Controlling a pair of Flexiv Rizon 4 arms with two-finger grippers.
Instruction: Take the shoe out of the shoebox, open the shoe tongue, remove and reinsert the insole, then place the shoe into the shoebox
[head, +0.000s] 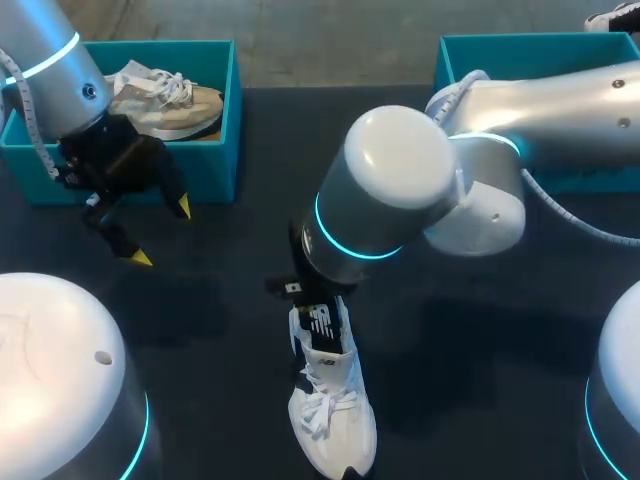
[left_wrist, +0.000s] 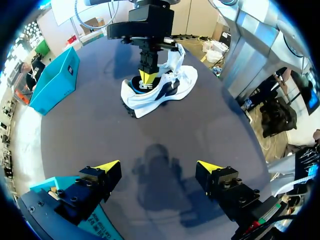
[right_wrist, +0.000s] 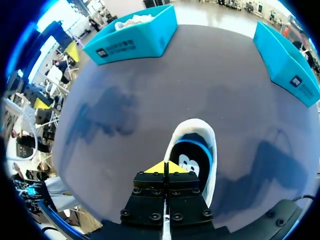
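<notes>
The white shoe (head: 335, 420) lies on its sole on the dark table (head: 230, 330), out of the box and near my front edge, laces loose, with its dark, blue-edged insole (right_wrist: 192, 150) showing in the opening. My right gripper (right_wrist: 165, 167) sits at the heel opening, yellow tips pressed together; I cannot tell if they pinch anything. My right arm (head: 400, 190) covers the heel from above. My left gripper (head: 162, 232) hangs spread wide beside the left shoebox (head: 215, 165), which holds a beige shoe (head: 170, 100).

No print legible. White lace-up sneaker (head: 333, 415): white logo mark (right_wrist: 192, 162) on its black insole (right_wrist: 196, 150). Teal open-topped shoebox, table's far left corner (right_wrist: 135, 37), and second teal shoebox, far right corner (right_wrist: 287, 55): one dark wall label each (right_wrist: 108, 48) (right_wrist: 296, 80), lettering too small to read.
</notes>
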